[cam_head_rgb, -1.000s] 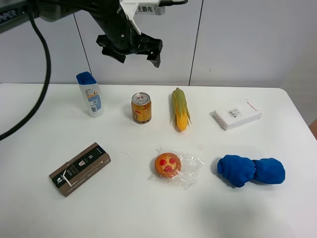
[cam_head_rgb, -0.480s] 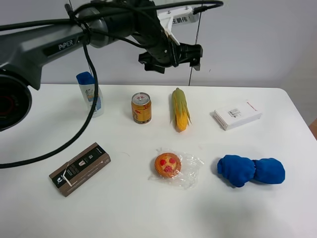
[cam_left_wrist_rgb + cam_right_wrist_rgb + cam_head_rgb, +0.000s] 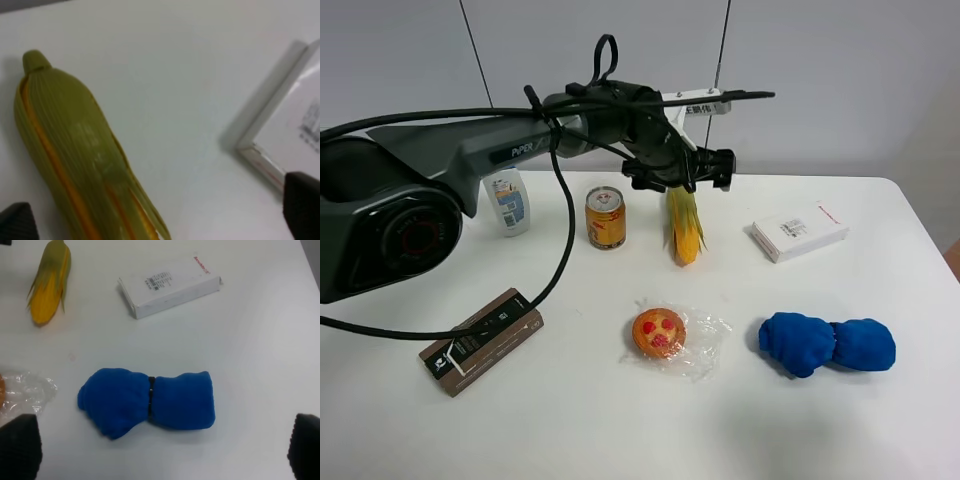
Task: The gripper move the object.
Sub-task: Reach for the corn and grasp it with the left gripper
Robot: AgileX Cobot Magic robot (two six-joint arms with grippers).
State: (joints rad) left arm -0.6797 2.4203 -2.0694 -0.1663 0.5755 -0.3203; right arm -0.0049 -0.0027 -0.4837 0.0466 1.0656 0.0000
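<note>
Left gripper (image 3: 685,182): fingers wide apart, nothing pinched. In the left wrist view one dark fingertip sits on each side of the corn (image 3: 75,150), so the jaws straddle its husk end. I cannot tell whether either finger touches it.

Change from half a second ago: the left gripper was higher then, against the wall above the corn's far end. It has come down and now hangs just over that end. A second ago it was further left, above the can (image 3: 605,217). More of the arm now reaches across the left of the high view. Nothing on the table has shifted.

Right gripper (image 3: 162,445): fingers also apart and empty, short of the blue cloth (image 3: 826,344) and facing it. I do not see it in the high view.

Surface: white table (image 3: 880,250), matte. Behind it is a pale grey panelled wall (image 3: 840,80) with dark vertical seams.

Corn lies flat between the can and the white box (image 3: 799,231), apart from both, running lengthwise away from the camera. Green ribbed husk with a short stem nub at the far end. The leaves split toward the near end, where yellow-orange kernels show.

Also present: bottle (image 3: 507,203), brown box (image 3: 481,341), wrapped pastry (image 3: 659,333).
</note>
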